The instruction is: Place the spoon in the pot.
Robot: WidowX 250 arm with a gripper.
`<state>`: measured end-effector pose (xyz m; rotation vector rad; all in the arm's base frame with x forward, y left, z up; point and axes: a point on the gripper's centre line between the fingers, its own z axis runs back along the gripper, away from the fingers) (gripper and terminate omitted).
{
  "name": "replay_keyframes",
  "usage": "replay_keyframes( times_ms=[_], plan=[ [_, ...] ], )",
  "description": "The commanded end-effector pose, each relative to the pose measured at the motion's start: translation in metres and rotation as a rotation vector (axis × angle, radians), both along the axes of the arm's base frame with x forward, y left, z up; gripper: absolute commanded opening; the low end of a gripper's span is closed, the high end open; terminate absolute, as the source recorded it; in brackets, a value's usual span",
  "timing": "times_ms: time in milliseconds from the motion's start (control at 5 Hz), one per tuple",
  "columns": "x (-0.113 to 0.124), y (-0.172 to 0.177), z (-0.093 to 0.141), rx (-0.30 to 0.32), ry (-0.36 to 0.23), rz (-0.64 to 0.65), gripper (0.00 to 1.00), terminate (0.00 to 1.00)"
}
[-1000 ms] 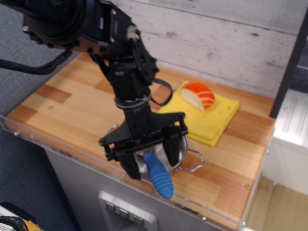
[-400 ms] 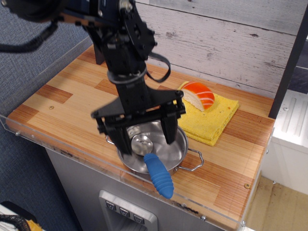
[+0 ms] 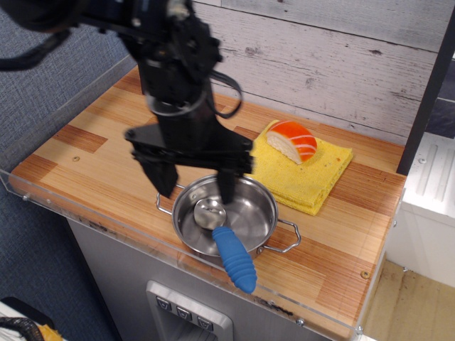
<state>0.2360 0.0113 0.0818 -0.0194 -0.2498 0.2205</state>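
Observation:
The pot (image 3: 245, 200) is a shallow shiny steel pot with wire loop handles, near the front edge of the wooden table. The spoon (image 3: 226, 245) lies in it: its round metal bowl rests on the pot's floor and its ribbed blue handle leans over the front rim and sticks out past the table edge. My gripper (image 3: 193, 186) hangs above the pot's back left rim, open and empty, its two black fingers spread wide and clear of the spoon.
A yellow cloth (image 3: 313, 174) lies behind and right of the pot, with a piece of salmon sushi (image 3: 293, 141) on it. A clear plastic lip (image 3: 106, 224) runs along the table's front edge. A wood-plank wall stands behind.
My gripper has risen from down around the spoon in the pot and moved back and left, fingers open. The spoon stays in the pot with its handle over the rim.

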Motion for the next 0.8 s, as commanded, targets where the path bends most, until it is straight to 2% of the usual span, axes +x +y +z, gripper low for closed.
replay_keyframes(
  times_ms=[0,200,400,600],
  plan=[
    [0.014,0.028,0.016,0.037,-0.064,-0.011,1.0,0.0],
    [0.037,0.038,0.017,0.031,-0.106,0.012,1.0,0.0],
    [0.069,0.039,0.017,-0.005,-0.121,0.058,1.0,0.0],
    [0.093,0.04,0.011,0.044,-0.133,0.067,1.0,1.0]
  ],
)
